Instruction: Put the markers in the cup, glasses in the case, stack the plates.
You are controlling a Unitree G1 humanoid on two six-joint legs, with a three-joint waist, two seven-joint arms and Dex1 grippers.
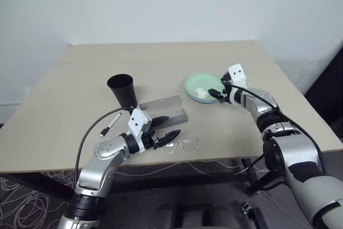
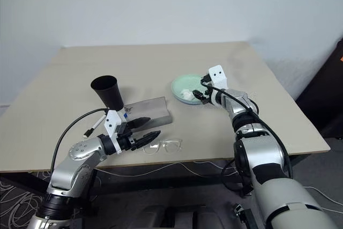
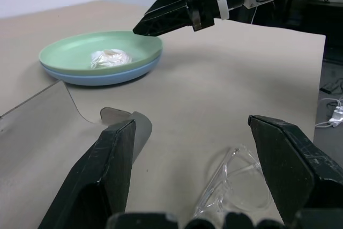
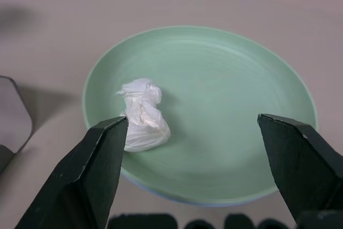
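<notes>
Since the green plate (image 4: 214,116) already sits on the blue plate (image 3: 102,78), with a paper wad (image 4: 142,113) in it, our right pincer (image 4: 195,159) hangs wide and empty above. Our left pincer (image 3: 209,175), wide too, faces the glasses (image 1: 182,145) beside the case (image 1: 166,110). 1 marker (image 1: 110,124) lies near the cup (image 1: 123,90) on the worktop (image 1: 161,63); we cannot find the 2nd.
</notes>
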